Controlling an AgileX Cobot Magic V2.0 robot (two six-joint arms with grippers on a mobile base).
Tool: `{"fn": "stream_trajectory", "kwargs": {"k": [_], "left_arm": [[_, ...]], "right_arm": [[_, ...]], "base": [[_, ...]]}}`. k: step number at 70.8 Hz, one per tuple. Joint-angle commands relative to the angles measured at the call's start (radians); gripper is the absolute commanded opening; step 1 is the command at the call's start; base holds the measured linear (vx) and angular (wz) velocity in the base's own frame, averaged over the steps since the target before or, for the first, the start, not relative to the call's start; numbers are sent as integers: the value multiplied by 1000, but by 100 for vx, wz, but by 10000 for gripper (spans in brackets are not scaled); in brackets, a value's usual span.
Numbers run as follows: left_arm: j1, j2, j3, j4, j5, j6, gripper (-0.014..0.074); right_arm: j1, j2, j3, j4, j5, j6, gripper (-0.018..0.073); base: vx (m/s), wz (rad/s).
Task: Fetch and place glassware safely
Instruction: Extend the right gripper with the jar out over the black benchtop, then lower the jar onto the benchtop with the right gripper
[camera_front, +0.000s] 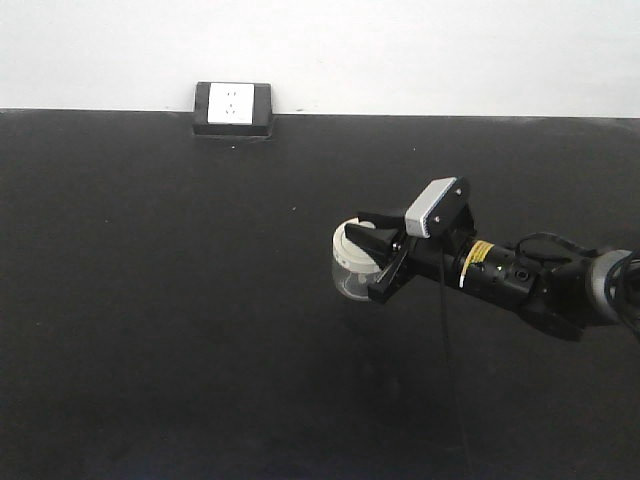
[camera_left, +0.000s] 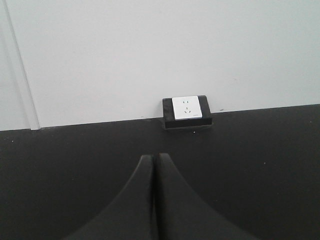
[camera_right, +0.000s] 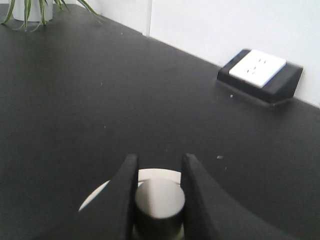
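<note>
The glassware (camera_front: 348, 272), a small clear jar with a cream-white lid (camera_front: 350, 243), is held right of centre above the black table (camera_front: 180, 300). My right gripper (camera_front: 368, 255) reaches in from the right and is shut on the lid's central knob (camera_right: 160, 201). In the right wrist view its two black fingers (camera_right: 125, 185) press both sides of the knob, over the white lid (camera_right: 159, 175). The jar's glass body is hidden there. My left gripper (camera_left: 154, 157) is shut on nothing above bare tabletop and does not show in the front view.
A black box with a white socket plate (camera_front: 233, 108) stands at the table's far edge against the white wall; the wrist views show this socket box (camera_left: 186, 111) (camera_right: 260, 75) too. Green plant leaves (camera_right: 30, 10) hang at the far left corner.
</note>
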Motion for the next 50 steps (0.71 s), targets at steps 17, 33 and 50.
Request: {"fn": "stream_trajectory", "kwargs": {"k": [17, 33, 50], "left_arm": [[-7, 8, -27, -5, -73, -6, -7], [-7, 8, -27, -5, -73, -6, -7], [-7, 8, -27, -5, -73, -6, -7]], "right_arm": [[-5, 24, -30, 54, -113, -14, -1], [-5, 46, -30, 78, -115, -39, -1], [-5, 47, -29, 77, -124, -30, 52]], "base": [[0, 0], [0, 0], [0, 0]]}}
